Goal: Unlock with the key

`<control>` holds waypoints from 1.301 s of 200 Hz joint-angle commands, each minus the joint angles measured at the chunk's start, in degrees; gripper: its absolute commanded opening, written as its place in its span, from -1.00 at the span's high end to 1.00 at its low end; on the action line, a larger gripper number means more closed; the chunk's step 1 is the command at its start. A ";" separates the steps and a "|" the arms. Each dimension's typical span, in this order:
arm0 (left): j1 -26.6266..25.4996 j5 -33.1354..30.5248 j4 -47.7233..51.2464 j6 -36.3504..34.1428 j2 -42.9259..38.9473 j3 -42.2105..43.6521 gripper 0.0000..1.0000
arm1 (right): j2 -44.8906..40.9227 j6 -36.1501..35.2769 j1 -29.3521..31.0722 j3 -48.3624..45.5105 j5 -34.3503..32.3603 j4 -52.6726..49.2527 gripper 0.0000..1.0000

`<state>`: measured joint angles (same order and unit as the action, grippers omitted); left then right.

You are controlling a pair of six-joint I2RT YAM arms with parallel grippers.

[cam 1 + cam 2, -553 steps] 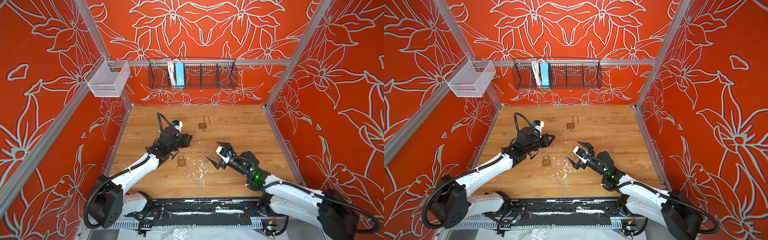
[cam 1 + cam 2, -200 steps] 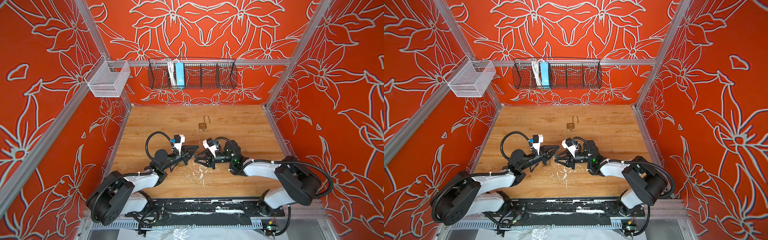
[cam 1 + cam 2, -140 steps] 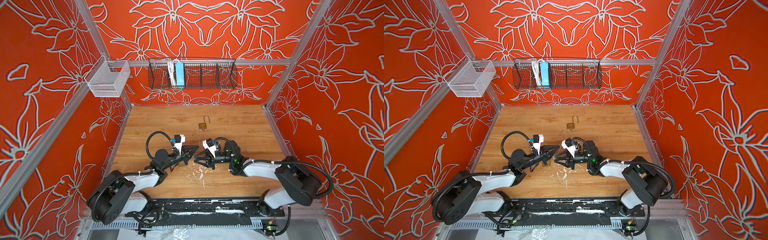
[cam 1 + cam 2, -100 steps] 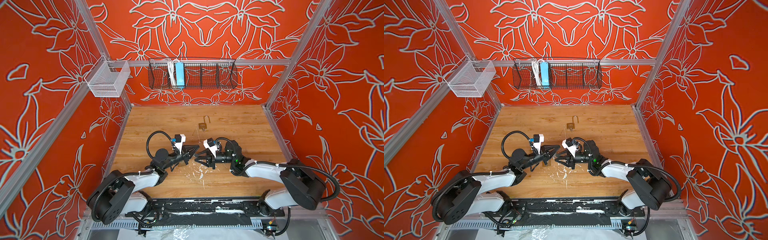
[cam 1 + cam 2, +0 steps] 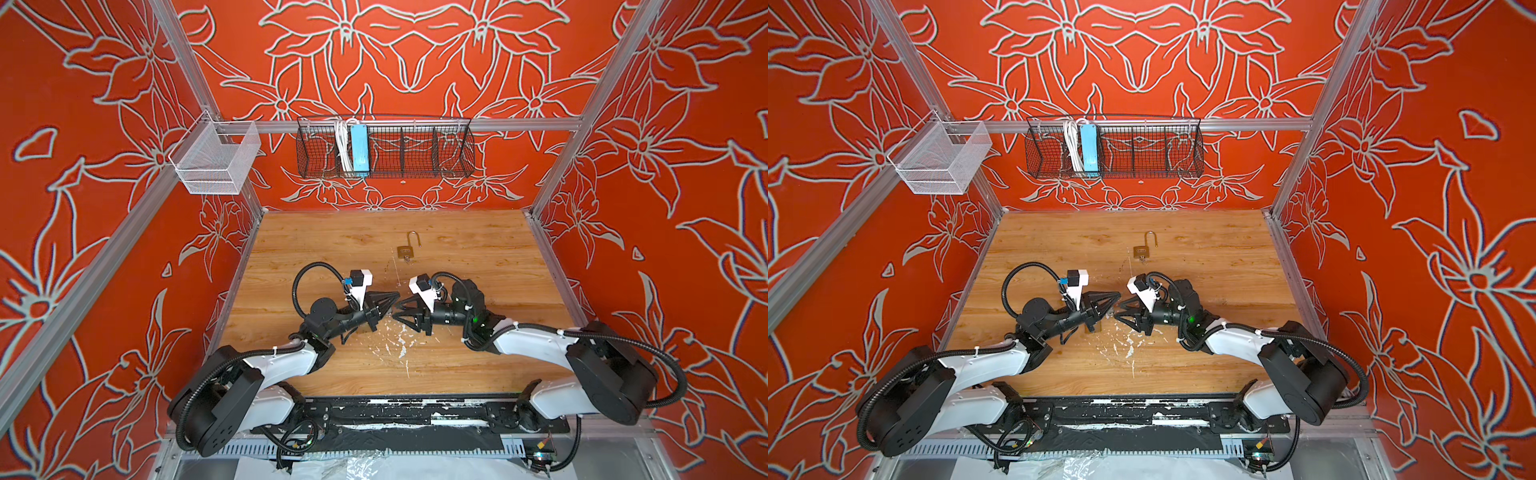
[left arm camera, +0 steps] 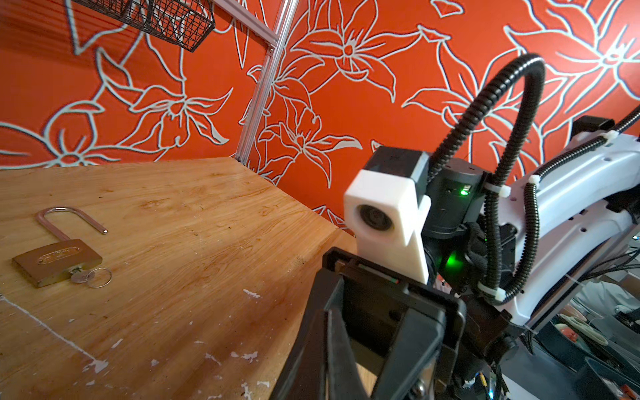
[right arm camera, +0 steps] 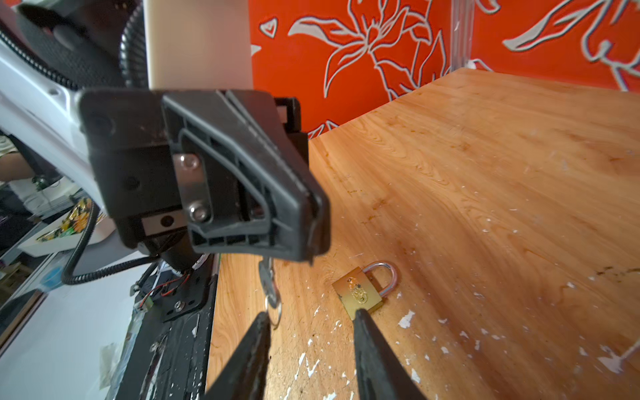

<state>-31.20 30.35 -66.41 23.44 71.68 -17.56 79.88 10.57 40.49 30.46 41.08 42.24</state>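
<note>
My left gripper (image 5: 384, 309) (image 5: 1105, 311) is shut on a small silver key (image 7: 268, 277), which hangs from its tip with a ring (image 7: 275, 313) below. My right gripper (image 5: 395, 311) (image 7: 310, 320) faces it tip to tip, open and empty. One fingertip (image 7: 261, 322) is right beside the ring. A closed brass padlock (image 7: 362, 294) lies flat on the wooden table (image 5: 478, 257) under the two grippers. In a top view it only peeks out as a brass edge (image 5: 1091, 327).
Farther back lies a second padlock (image 5: 407, 249) (image 6: 57, 258), shackle open, key and ring in its base. A black wire basket (image 5: 384, 151) and a white mesh basket (image 5: 214, 160) hang on the walls. White paint flecks (image 5: 395, 349) mark the boards.
Both arms came in from apart to meet tip to tip over the closed padlock. In the last second they held nearly still while the right jaws spread wider.
</note>
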 commanded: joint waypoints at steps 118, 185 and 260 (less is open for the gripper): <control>-1.06 0.41 -4.45 1.03 2.03 -0.74 1.00 | 4.84 4.27 0.35 1.04 9.55 8.90 0.16; -1.24 1.07 -4.51 1.41 3.07 -1.31 1.00 | 3.80 3.85 0.47 0.23 8.50 9.25 0.18; -1.67 -0.05 -5.38 1.15 3.64 -1.02 1.00 | 5.44 4.73 0.48 1.48 9.71 8.95 0.55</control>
<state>-32.56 30.74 -68.71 24.51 75.18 -17.56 84.53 14.96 40.62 30.09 49.21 50.04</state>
